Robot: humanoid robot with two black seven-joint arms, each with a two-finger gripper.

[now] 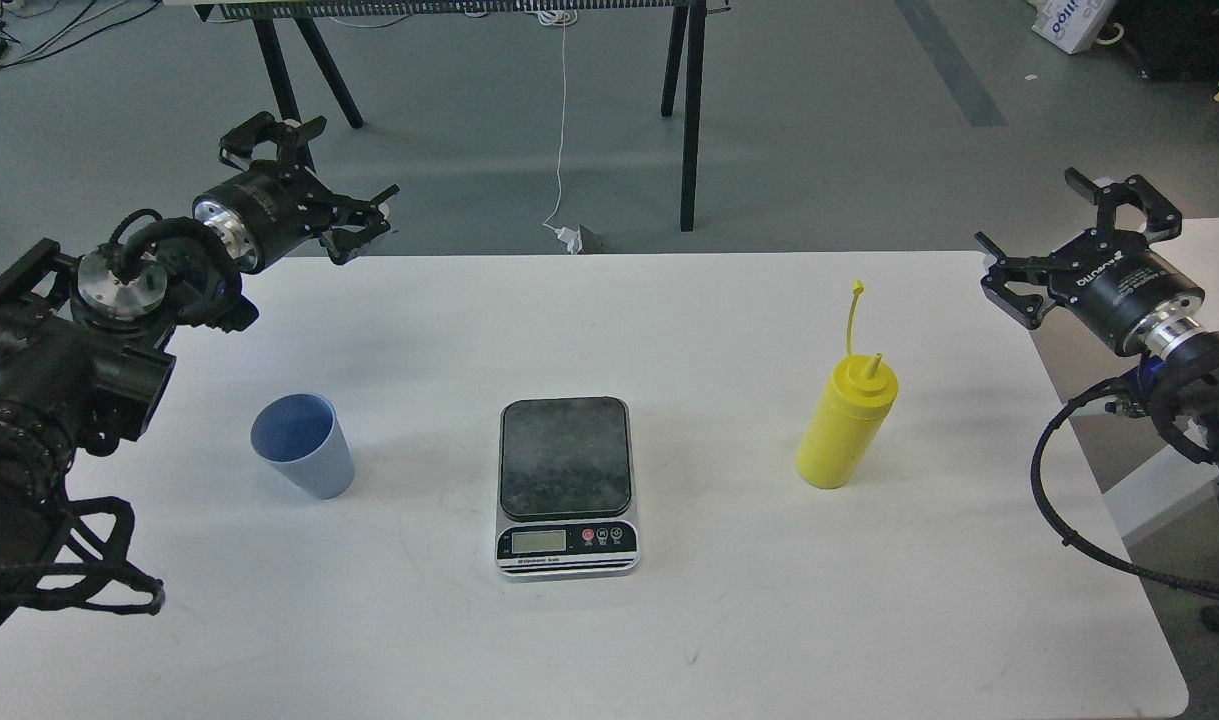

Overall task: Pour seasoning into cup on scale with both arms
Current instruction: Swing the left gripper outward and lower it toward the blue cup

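- On the white table (729,620), nothing of the pouring job is looking done yet: the scale (566,487) is sitting at the centre with its dark platform bare.
- To the scale's left, well apart from it, the cup (303,445) is standing upright on the tabletop, apparently empty, and is waiting to be carried onto the platform.
- To the scale's right, the seasoning (847,424) is standing upright and untouched, its cap strap sticking up from the nozzle.
- Over the far left corner, the left gripper (361,222) is hovering with its fingers spread open, holding nothing and well apart from the cup.
- Beyond the table's right edge, the right gripper (1017,282) is likewise hanging open and empty, well away from the bottle.
- As I judge it, everything is remaining to do: cup onto scale, bottle lifted, tipped and squeezed.
- The cup is showing as pale blue-grey plastic, tapered, handleless; the bottle as soft-looking yellow plastic, cylindrical with a pointed nozzle, so it is likely yielding under a firm grip.
- The scale is presenting a flat rectangle with rounded corners, a smudged dark top, a silver front, a small display and round buttons.
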